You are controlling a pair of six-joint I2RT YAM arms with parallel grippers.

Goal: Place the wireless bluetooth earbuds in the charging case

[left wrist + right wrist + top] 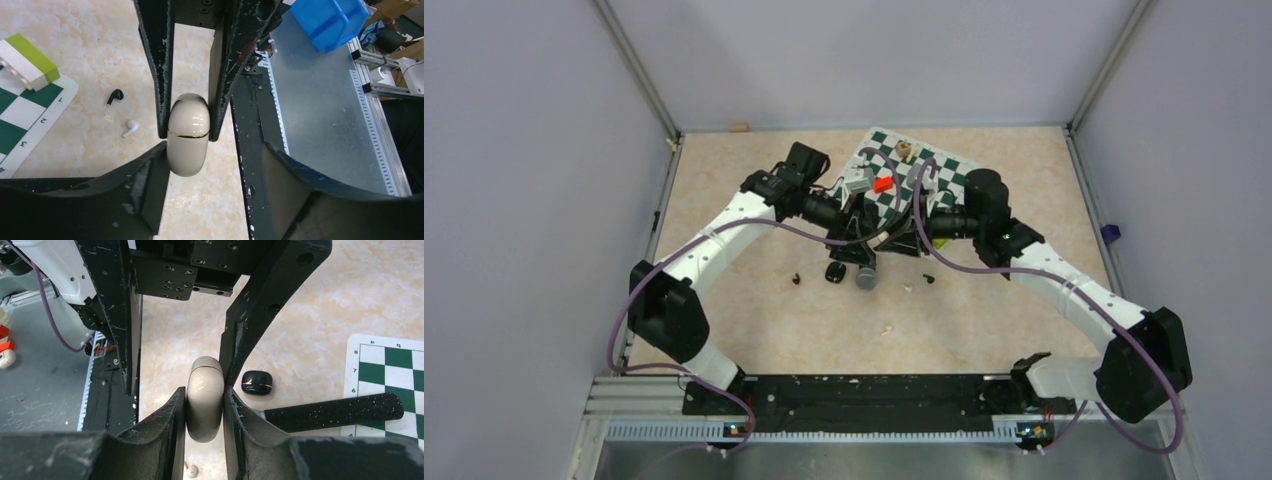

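Note:
A cream charging case point(205, 405) with a gold seam hangs above the floor, and my right gripper point(205, 396) is shut on its lower half. My left gripper point(205, 165) faces it from the other side, open around the same case point(188, 135): one finger lies against its side, the other stands well apart. Both grippers meet over the board's near edge, the left point(856, 232) and the right point(906, 232). On the floor lie a black earbud point(115, 96) and a white earbud point(131, 128). Another white earbud point(191, 471) lies below the case, and another black earbud point(796, 279) lies further left.
A shut black case point(256, 382) lies beside a glittery black microphone point(332, 412). The green-and-white checkered board point(924, 170) carries a red piece point(883, 184), and a yellow-green block point(27, 60) sits at its edge. Walls enclose the beige floor.

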